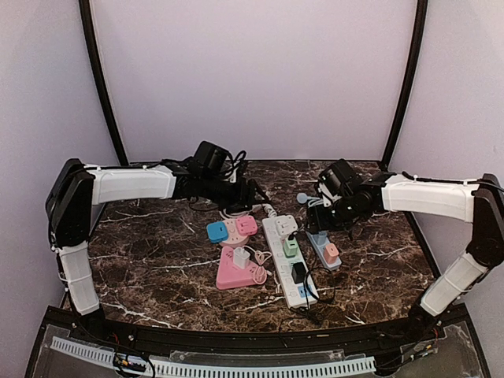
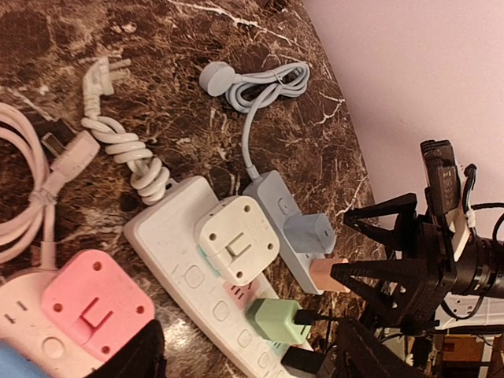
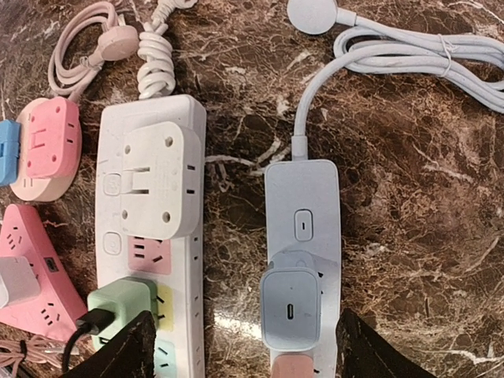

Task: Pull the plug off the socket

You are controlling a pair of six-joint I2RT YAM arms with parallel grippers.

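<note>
A pale blue power strip (image 3: 302, 209) lies on the marble table and carries a blue-grey charger plug (image 3: 290, 308) and a peach plug (image 3: 291, 368) in front of it. My right gripper (image 3: 248, 358) is open just above this strip, its black fingers (image 3: 118, 354) wide on either side of the blue-grey plug and not touching it. From above it hovers over the strip's far end (image 1: 327, 220). My left gripper (image 1: 253, 193) is open and empty near the back of the table, above the white strip's far end (image 2: 157, 224).
A long white power strip (image 1: 287, 264) holds a white adapter (image 1: 285, 228), a green plug (image 1: 290, 246) and a black plug (image 1: 299, 273). A pink triangular strip (image 1: 232, 276) and round pink and blue adapters (image 1: 232, 230) lie to the left. Coiled cords (image 2: 268, 83) lie behind.
</note>
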